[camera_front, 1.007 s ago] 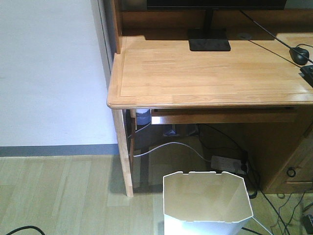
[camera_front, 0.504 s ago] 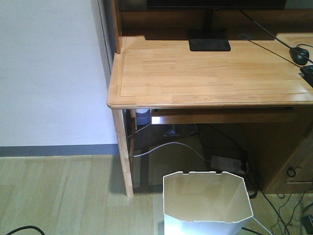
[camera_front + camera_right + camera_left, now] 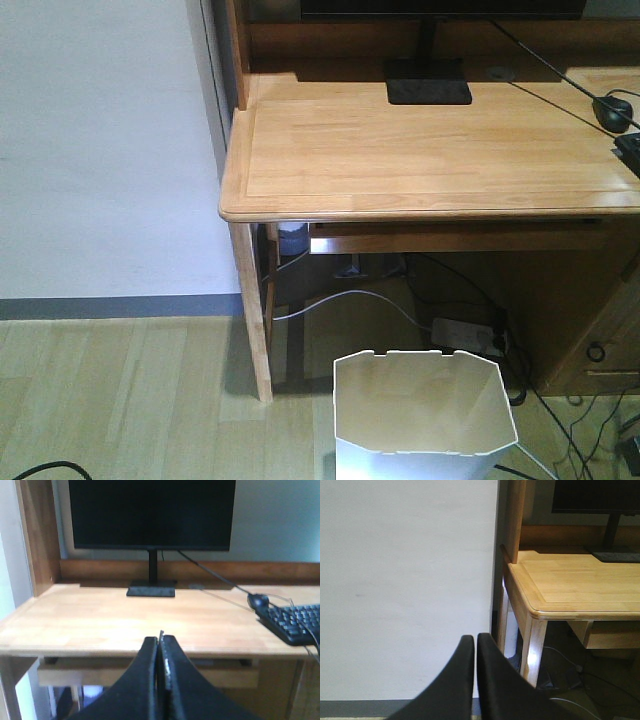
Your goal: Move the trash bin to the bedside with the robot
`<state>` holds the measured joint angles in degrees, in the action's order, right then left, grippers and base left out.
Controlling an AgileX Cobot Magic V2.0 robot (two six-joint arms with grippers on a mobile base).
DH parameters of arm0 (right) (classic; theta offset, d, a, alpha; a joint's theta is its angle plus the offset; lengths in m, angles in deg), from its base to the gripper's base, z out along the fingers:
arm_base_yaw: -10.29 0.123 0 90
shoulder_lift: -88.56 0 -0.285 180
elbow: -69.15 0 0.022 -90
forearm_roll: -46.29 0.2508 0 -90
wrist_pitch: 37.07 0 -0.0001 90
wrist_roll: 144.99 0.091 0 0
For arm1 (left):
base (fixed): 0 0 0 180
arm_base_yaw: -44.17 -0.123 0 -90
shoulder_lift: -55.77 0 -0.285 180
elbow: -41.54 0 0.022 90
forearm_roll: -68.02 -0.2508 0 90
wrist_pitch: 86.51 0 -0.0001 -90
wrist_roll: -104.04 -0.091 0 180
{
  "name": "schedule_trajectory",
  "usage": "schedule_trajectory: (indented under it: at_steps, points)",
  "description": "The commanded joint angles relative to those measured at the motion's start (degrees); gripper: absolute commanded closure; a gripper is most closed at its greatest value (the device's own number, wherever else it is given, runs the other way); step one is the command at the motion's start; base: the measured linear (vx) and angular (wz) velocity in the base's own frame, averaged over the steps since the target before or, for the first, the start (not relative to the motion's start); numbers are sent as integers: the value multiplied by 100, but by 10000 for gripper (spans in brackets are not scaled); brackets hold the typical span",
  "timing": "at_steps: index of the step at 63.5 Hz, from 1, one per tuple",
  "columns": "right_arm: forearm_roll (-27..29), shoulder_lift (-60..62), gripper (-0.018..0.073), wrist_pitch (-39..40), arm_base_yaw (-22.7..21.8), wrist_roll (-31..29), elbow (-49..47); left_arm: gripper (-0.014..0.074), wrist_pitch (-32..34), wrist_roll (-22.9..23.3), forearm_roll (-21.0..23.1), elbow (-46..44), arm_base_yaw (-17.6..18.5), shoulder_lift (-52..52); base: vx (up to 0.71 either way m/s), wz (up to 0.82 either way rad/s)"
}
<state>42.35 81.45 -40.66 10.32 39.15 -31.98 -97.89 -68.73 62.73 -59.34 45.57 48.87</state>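
Observation:
The white trash bin (image 3: 420, 415) with its notched rim stands at the bottom of the front view, before the wooden desk (image 3: 420, 150). No gripper shows in that view. My right gripper (image 3: 160, 641) is shut with nothing in it. The bin is out of sight in the right wrist view. My left gripper (image 3: 475, 640) is shut with nothing in it, facing the white wall (image 3: 405, 580) beside the desk's corner. The bed is out of view.
Under the desk lie a power strip (image 3: 465, 333) and cables (image 3: 345, 296). On the desk are a monitor stand (image 3: 428, 92), a mouse (image 3: 612, 110) and a keyboard (image 3: 295, 622). The desk leg (image 3: 252, 310) stands left of the bin. A black cable (image 3: 40, 468) lies on the floor.

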Motion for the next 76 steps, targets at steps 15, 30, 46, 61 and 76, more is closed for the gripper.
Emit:
schedule_trajectory:
  at_steps: [15,30,46,61,76]
  points:
    - [-67,-709,569,103,-22,-63,-1044,602,461,13,0,151,2,77,0,0]
    - [141,-2160,569,-759,-22,-92,-2121,602,461,13,0,151,2,77,0,0]
    - [232,-2726,569,-1056,-22,-98,-2383,602,461,13,0,151,2,77,0,0]
    - [62,-2770,568,-1517,-22,-98,-2383,602,461,13,0,151,2,77,0,0]
    - [-404,-2770,468,-1758,-22,-93,-2383,602,461,13,0,151,2,77,0,0]
